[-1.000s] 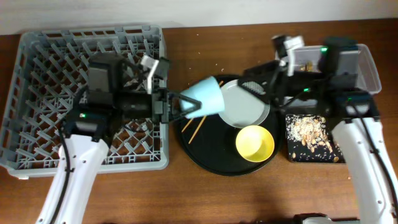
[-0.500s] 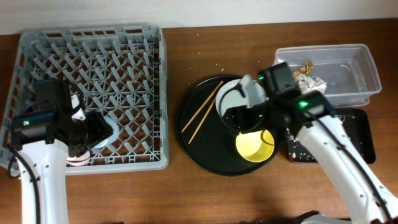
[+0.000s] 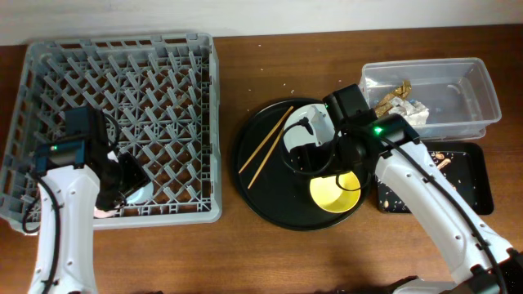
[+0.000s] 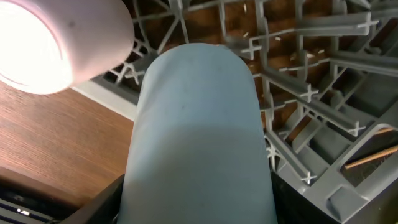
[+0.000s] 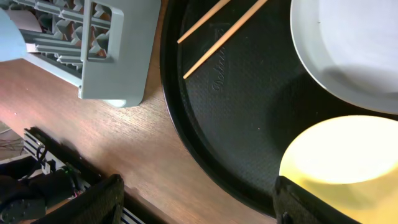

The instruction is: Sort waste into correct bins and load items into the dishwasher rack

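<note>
My left gripper (image 3: 133, 181) is shut on the small blue cup (image 4: 196, 124) and holds it low over the front left part of the grey dishwasher rack (image 3: 122, 73). The pink cup (image 4: 56, 43) lies right beside it at the rack's front edge (image 3: 102, 210). My right gripper (image 5: 205, 208) is open and empty, hovering over the round black tray (image 3: 261, 192) between the pale grey plate (image 5: 354, 50) and the yellow bowl (image 5: 348, 162). The wooden chopsticks (image 3: 265, 147) lie on the tray's left side. The clear tub (image 3: 458, 77) holds the white napkin (image 3: 402, 108) and a brown wrapper piece (image 3: 400, 86).
The shallow black tray (image 3: 470, 175) with food crumbs sits at the front right, below the clear tub. Small crumbs dot the wooden table near the tray. The rack's front right corner (image 5: 106, 56) is close to the round tray's left rim.
My left gripper carried the blue cup from over the round tray to the rack's front left. My right arm swung from the clear tub to over the plate and bowl.
</note>
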You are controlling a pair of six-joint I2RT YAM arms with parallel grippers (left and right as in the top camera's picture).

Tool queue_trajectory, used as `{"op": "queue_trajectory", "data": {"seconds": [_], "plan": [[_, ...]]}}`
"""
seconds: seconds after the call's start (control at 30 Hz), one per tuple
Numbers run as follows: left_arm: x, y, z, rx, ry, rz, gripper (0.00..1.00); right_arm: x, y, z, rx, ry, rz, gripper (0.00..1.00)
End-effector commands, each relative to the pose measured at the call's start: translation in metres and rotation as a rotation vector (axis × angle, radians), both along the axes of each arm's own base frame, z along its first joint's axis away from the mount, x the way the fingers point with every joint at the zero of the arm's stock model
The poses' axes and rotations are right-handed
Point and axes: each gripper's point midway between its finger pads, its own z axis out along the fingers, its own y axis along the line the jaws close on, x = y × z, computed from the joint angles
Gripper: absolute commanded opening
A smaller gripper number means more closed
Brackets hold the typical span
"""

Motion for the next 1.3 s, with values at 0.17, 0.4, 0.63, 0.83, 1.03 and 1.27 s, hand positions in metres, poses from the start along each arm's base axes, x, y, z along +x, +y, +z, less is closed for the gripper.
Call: {"op": "queue_trajectory", "data": {"seconds": [0.17, 0.4, 0.63, 0.83, 1.03, 1.27], "plan": [[-0.013, -0.001, -0.045, -0.003, 0.046, 0.016, 0.56, 0.001, -0.001, -0.003, -0.015, 0.003, -0.006, 0.77], [-0.005, -0.007, -0.051, -0.041, 0.006, 0.011, 0.99, 0.000, -0.001, -0.003, -0.016, 0.005, -0.006, 0.77], [0.021, -0.015, 0.006, -0.091, -0.095, -0.039, 0.99, -0.001, -0.001, -0.003, -0.018, 0.009, -0.005, 0.77], [0.052, -0.060, 0.118, -0.233, -0.403, -0.419, 0.99, 0.012, 0.008, -0.011, -0.051, -0.031, -0.030, 0.69], [0.046, -0.128, 0.150, -0.327, -0.572, -0.890, 0.99, 0.020, 0.009, -0.038, -0.169, -0.015, -0.082, 0.69], [0.043, -0.120, 0.149, -0.217, -0.545, -0.869, 0.99, 0.019, 0.008, -0.038, -0.169, -0.012, -0.081, 0.80]]}}
